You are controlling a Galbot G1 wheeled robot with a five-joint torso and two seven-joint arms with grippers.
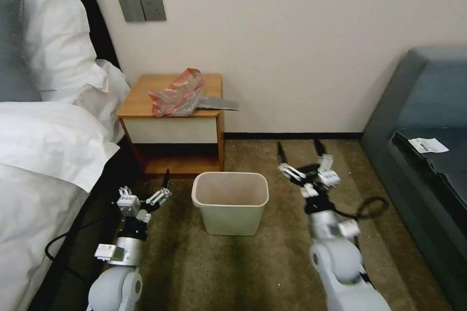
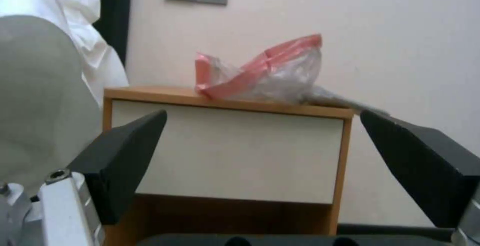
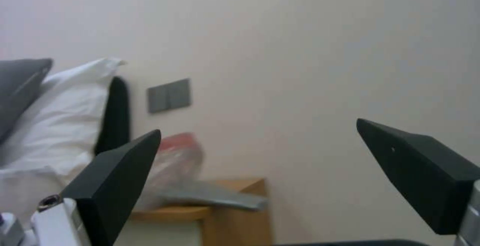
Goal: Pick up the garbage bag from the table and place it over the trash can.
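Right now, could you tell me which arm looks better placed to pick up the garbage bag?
Probably the left: the left gripper, open, hangs low just before the table, whose garbage bag lies ahead. The right gripper, also open, hangs to the right of the trash can.

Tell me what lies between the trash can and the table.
Head view: only bare brown carpet separates the trash can from the table.

The bed (image 1: pixel 44 155) blocks the table's (image 1: pixel 146 99) left edge and the trash can (image 1: pixel 230 201) stands before its front edge, but its right edge and the air above its top are free.
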